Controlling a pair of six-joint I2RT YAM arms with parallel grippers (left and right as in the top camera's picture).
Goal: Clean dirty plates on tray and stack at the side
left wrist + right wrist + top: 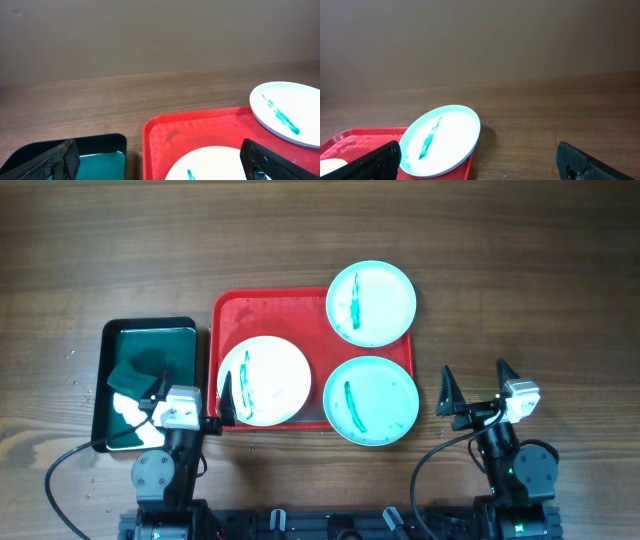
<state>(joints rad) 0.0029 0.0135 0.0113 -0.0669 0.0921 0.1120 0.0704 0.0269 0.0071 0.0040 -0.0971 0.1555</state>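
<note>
A red tray (262, 311) holds three plates, each with a teal streak. A white plate (263, 380) lies at its front left. A pale mint plate (371, 302) overhangs its back right corner, and another mint plate (371, 400) overhangs its front right. My left gripper (187, 392) is open and empty, at the tray's front left corner; its view shows the tray (200, 130) and white plate (210, 165). My right gripper (478, 387) is open and empty over bare table right of the tray; its view shows the back mint plate (442, 139).
A smaller black tray (150, 380) with a green bottom and a dark sponge-like lump sits left of the red tray, also in the left wrist view (95, 155). Bare wooden table (530, 300) lies right of and behind the trays.
</note>
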